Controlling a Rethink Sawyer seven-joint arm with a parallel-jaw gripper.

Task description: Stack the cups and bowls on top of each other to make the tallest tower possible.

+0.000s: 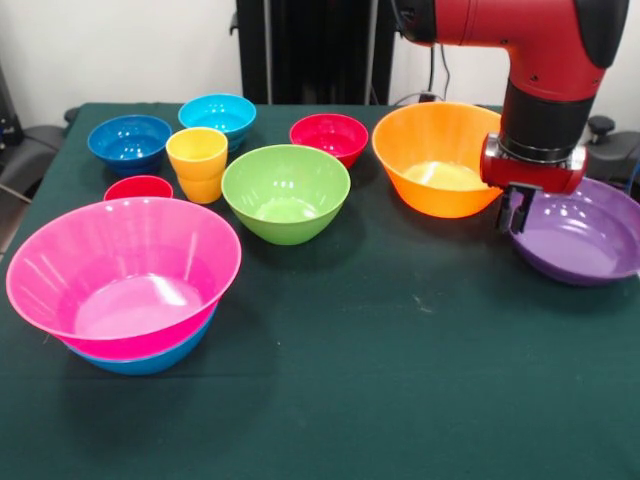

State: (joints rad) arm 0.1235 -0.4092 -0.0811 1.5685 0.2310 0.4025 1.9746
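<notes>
My gripper point(515, 212) hangs at the left rim of the large purple bowl point(585, 240) at the right; its hold on the rim is not clear. The large orange bowl point(432, 150) stands just behind and left of it. The tower is a large pink bowl point(125, 270) nested in a medium blue bowl point(150, 358) at the front left. The green bowl point(286, 192) sits in the middle. The yellow-orange cup point(198, 163) and the red cup point(138, 187) stand behind the pink bowl. Small dark blue point(129, 140), light blue point(218, 113) and red point(328, 136) bowls line the back.
The table has a dark green cloth point(400, 380). The red and black arm point(540, 70) comes down at the upper right, over the orange and purple bowls. The robot's black pedestal point(310, 50) stands behind the table.
</notes>
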